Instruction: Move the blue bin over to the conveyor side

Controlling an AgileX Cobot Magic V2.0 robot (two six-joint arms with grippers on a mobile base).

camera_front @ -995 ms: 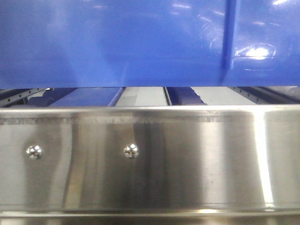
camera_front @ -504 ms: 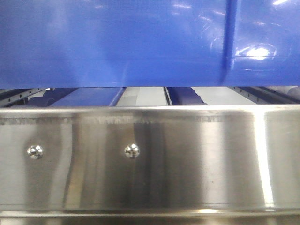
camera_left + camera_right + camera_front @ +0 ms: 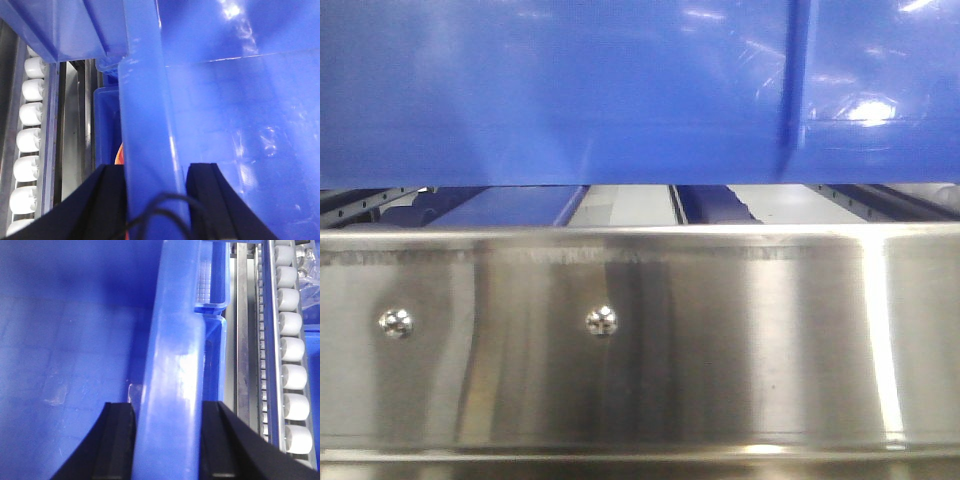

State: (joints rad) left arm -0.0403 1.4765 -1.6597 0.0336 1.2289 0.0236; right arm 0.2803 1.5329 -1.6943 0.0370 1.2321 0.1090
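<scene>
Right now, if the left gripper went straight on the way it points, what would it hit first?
The blue bin: its rim runs between the jaws of the left gripper, so that wall comes first; depth is unclear.

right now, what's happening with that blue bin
Both arms are handling the bin. The left gripper is clamped on one wall's rim and the right gripper on the opposite one. From the front, the bin's bottom edge shows above the steel rail, with roller tracks alongside. The conveyor is not in view.
</scene>
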